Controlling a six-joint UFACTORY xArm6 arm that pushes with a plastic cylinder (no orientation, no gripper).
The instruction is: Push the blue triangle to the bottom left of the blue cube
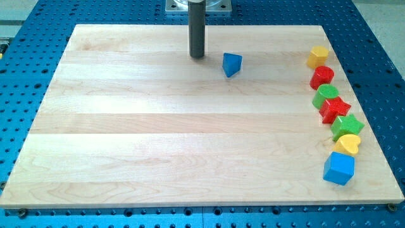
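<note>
My tip is standing on the bench near the view's top edge, just beside the blue triangle, on its left side. A small gap is showing between them; not touching. There is no hand on this rig, only the bare rod, so nothing opens or closes and nothing is being held.

The blue triangle is sitting to the right of my tip and very slightly lower in the view. Its long axis cannot be made out.

The blue cube is lying well apart from the triangle, far toward the view's bottom right, at the lower end of a curved row of blocks. Running up from the cube: yellow heart, green star, red star, a green block, a red block, a yellow block.

Judgement: the triangle needs driving down and to the right, ending below and left of the cube. My tip is standing on its left, which suits a rightward push; it probably wants to shift above the triangle to add the downward part.
</note>
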